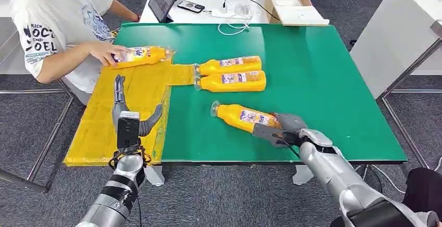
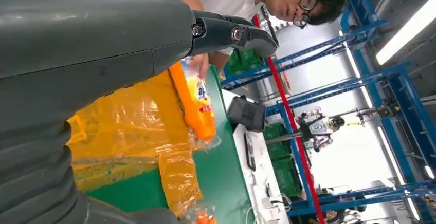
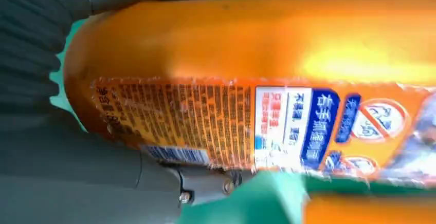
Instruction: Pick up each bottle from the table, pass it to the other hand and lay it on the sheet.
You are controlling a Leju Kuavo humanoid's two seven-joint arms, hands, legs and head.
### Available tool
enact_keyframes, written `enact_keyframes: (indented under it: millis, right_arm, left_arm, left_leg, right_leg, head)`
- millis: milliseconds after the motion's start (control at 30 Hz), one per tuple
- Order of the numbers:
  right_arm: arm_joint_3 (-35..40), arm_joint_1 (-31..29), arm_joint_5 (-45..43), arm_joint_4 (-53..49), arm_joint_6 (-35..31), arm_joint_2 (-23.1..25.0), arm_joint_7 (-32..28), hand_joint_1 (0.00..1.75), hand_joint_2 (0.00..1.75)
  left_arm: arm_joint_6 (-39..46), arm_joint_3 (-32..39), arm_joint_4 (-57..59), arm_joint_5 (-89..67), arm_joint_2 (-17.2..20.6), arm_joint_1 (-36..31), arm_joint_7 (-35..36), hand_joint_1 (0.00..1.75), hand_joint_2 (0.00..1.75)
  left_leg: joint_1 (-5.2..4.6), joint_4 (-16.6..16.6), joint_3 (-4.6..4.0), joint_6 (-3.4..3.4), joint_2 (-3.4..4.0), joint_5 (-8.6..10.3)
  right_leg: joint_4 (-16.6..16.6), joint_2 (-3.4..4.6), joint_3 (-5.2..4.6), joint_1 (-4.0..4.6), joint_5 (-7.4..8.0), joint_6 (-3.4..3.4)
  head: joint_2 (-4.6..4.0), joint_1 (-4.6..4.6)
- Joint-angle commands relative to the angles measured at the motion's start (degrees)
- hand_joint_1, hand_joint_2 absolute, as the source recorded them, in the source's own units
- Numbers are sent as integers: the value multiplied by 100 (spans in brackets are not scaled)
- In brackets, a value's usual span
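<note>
Several orange bottles with clear caps lie on the green table (image 1: 312,71). My right hand (image 1: 279,128) grips the base end of the nearest bottle (image 1: 241,116), seen close up as an orange bottle (image 3: 257,80) in the right wrist view. Two more bottles (image 1: 229,65) (image 1: 232,81) lie side by side mid-table. A fourth bottle (image 1: 139,56) lies at the far end of the yellow sheet (image 1: 99,128), under a person's hand (image 1: 107,52); the left wrist view shows that bottle (image 2: 198,106) too. My left hand (image 1: 125,110) hovers over the sheet, fingers straight, holding nothing.
A person in a white T-shirt (image 1: 52,24) sits at the table's left far corner. Beyond the green table stands a white table with a tablet (image 1: 162,2), phones, cables and an open cardboard box (image 1: 292,5). Another white table (image 1: 396,34) stands at the right.
</note>
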Motion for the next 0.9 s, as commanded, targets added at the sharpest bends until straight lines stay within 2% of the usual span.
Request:
enact_keyframes:
  millis: [33, 67, 167, 200, 267, 367, 467, 533, 667, 700, 900]
  right_arm:
    - [-1955, 2161, -92, -3714, -2799, 1129, -766, 175, 175]
    - [-2225, 2356, -7, -4252, -3307, 1304, -994, 175, 175]
    - [-2624, 2602, 98, -4946, -4006, 1467, -1393, 175, 175]
    - [-2726, 2662, 6, -5039, -4064, 1505, -1520, 175, 175]
    - [-2973, 2747, 16, -5127, -4064, 1636, -1821, 175, 175]
    - [-3025, 2764, -14, -5116, -4064, 1669, -1906, 175, 175]
    - [-3255, 2790, -182, -5043, -4064, 1805, -2247, 175, 175]
    - [-3267, 2799, -201, -5032, -4064, 1801, -2267, 175, 175]
    - [-3050, 2717, -366, -4752, -3877, 1671, -2295, 175, 175]
    - [-2936, 2704, -448, -4669, -3656, 1623, -2343, 175, 175]
    - [-2906, 2699, -449, -4617, -3655, 1646, -2367, 175, 175]
  left_arm:
    - [-1392, 459, 386, 443, -465, 92, 67, 0, 175]
    - [-1729, 421, 395, 475, -543, 107, 199, 0, 175]
    - [-2733, 260, 412, 871, -681, 136, 601, 0, 175]
    - [-3063, 204, 387, 1054, -705, 155, 716, 0, 175]
    - [-3488, 104, 287, 1337, -724, 213, 924, 0, 175]
    - [-3552, 81, 240, 1393, -723, 241, 954, 0, 175]
    - [-4188, -58, -56, 1895, -639, 388, 1173, 0, 175]
    - [-4200, -71, -140, 1908, -629, 427, 1190, 0, 175]
    - [-5258, -24, -248, 2766, -479, 483, 1423, 0, 175]
    - [-5586, 0, -241, 3031, -430, 497, 1474, 0, 175]
    - [-5626, 20, -243, 3057, -389, 512, 1476, 0, 175]
  left_leg:
    - [5, -8, 1, -3, 3, -4]
    - [4, -4, -8, -3, 3, -4]
    - [4, 3, -58, -8, -31, 4]
    - [9, 2, -74, -7, -43, 8]
    - [4, 1, -75, -2, -61, 6]
    - [6, 0, -82, -2, -56, 4]
    - [-4, 1, -86, -3, -48, 1]
    - [-8, -1, -75, -2, -54, -2]
    - [-3, -1, -79, -3, -39, 0]
    - [-3, -2, -82, -3, -38, 2]
    - [-4, -5, -81, -3, -43, 3]
  right_leg:
    - [-7, -3, 3, 9, -4, -18]
    - [-1, -1, -6, 7, -5, -17]
    - [12, -28, -39, 7, -11, -13]
    - [7, -39, -48, 12, -9, -10]
    - [8, -54, -47, 6, -18, -10]
    - [3, -50, -49, 1, -21, 4]
    - [2, -44, -58, -3, -17, 1]
    - [4, -52, -50, -5, -24, -4]
    - [-1, -36, -58, -2, -16, 0]
    - [-2, -33, -61, -2, -14, 3]
    - [-2, -39, -58, -3, -15, 3]
  head:
    - [0, -4]
    - [0, -7]
    - [0, -7]
    - [0, -9]
    - [0, -7]
    - [0, -2]
    - [0, -4]
    - [0, -4]
    - [0, -7]
    - [0, -7]
    - [0, -4]
